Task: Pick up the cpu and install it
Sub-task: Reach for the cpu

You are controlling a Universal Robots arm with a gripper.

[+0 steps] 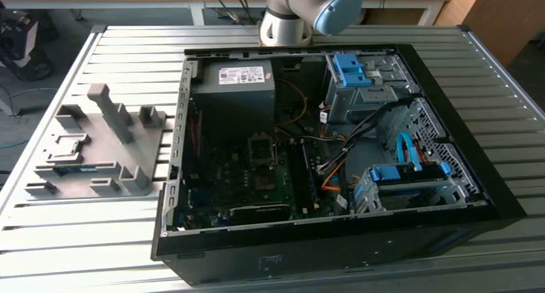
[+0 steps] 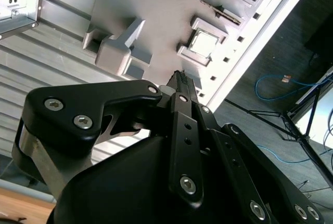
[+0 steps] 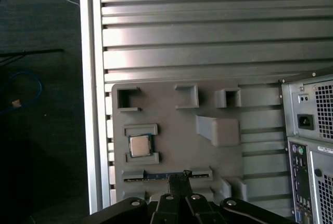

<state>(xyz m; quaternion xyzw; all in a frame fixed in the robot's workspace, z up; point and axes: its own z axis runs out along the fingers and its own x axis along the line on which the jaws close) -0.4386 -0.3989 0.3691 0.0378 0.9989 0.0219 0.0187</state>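
Exterior view: the open computer case (image 1: 323,146) takes up the middle of the slatted desk (image 1: 127,44). The grey holder tray (image 1: 102,156) lies at the exterior view's left, with bare desk around it.

First wrist view: the cpu (image 3: 140,145) lies flat in a square tray pocket, metal top up and edges parallel to the tray's. The hand (image 3: 179,174) hovers nearby, clenched on nothing.

Second wrist view: the cpu sits beyond the fingertips, apart from them.

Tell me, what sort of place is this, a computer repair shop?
Probably a robotics lab or workshop for practising computer assembly. An opened computer case sits on a slatted metal table, a robot arm stands by it, and a grey holder tray beside it carries a cpu.
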